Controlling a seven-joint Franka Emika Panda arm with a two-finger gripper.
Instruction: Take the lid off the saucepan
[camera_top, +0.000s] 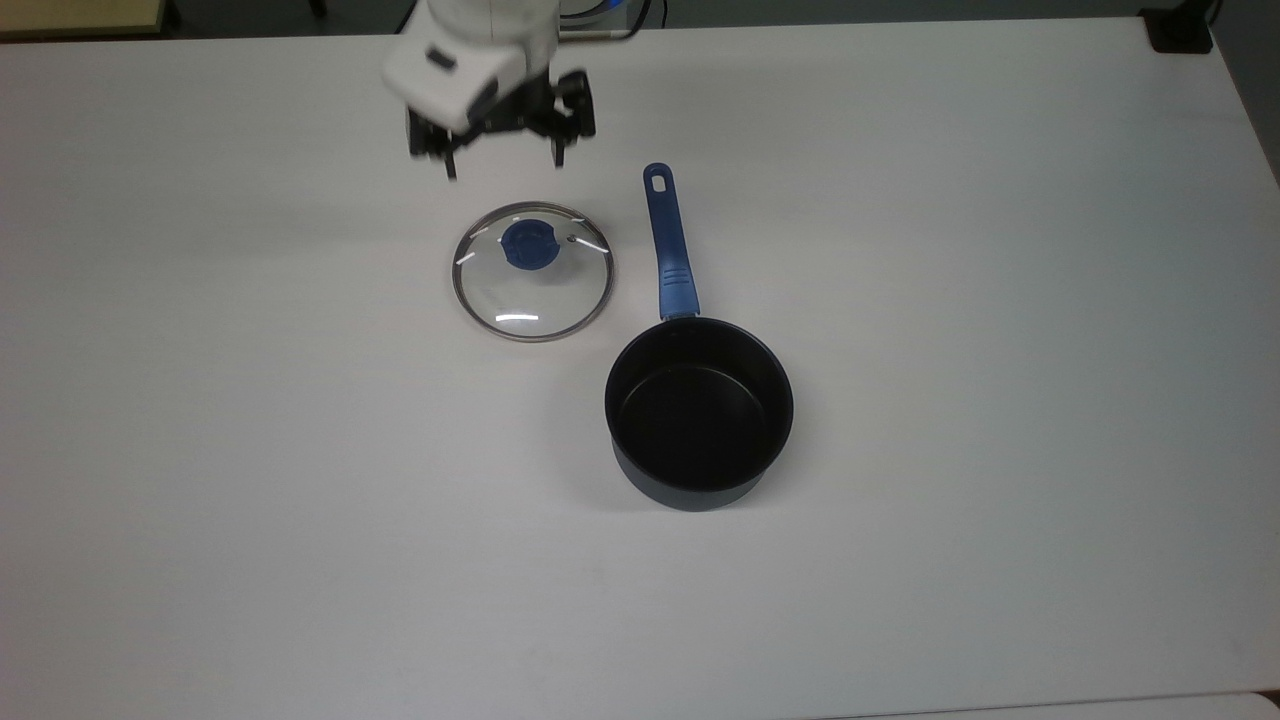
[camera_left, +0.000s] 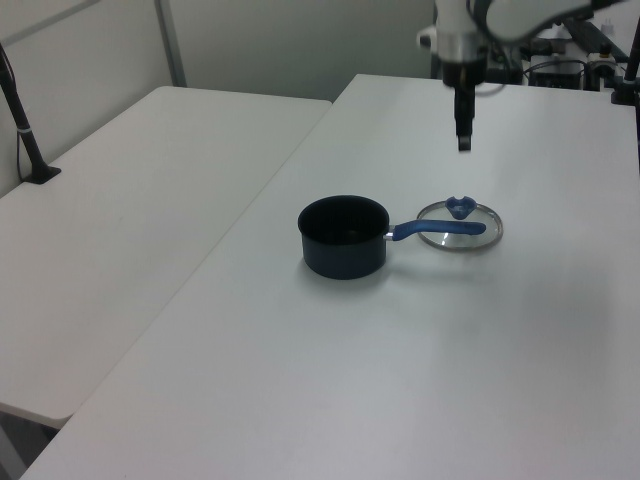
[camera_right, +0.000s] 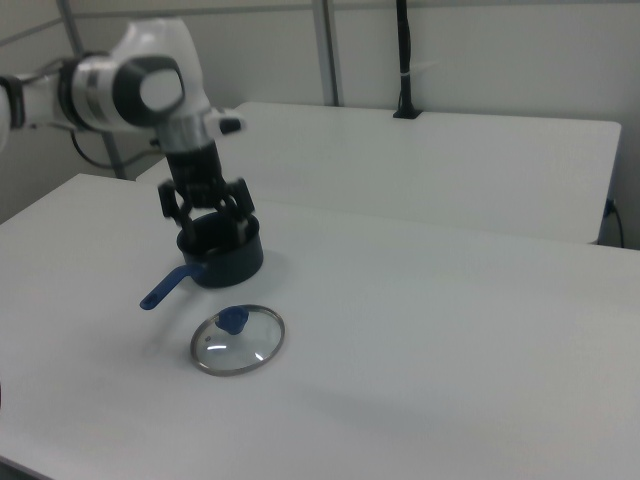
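The glass lid (camera_top: 530, 298) with its blue knob (camera_top: 530, 245) lies flat on the white table (camera_top: 300, 500), to the top view's left of the saucepan's blue handle (camera_top: 668, 240). The dark navy saucepan (camera_top: 700, 492) stands uncovered, its black inside showing. My gripper (camera_top: 505, 165) hangs open and empty well above the table, beyond the lid toward the top view's upper edge. In the left view the gripper (camera_left: 463, 142) floats high over the lid (camera_left: 462, 228). In the right view the gripper (camera_right: 213, 230) overlaps the saucepan (camera_right: 235, 265), with the lid (camera_right: 238, 345) nearer the camera.
A second white table (camera_left: 150, 180) stands beside this one across a narrow gap. A black post (camera_left: 25, 130) is clamped to its far edge. A dark object (camera_top: 1180, 30) sits at the top view's upper right corner. Bare tabletop surrounds the pan and lid.
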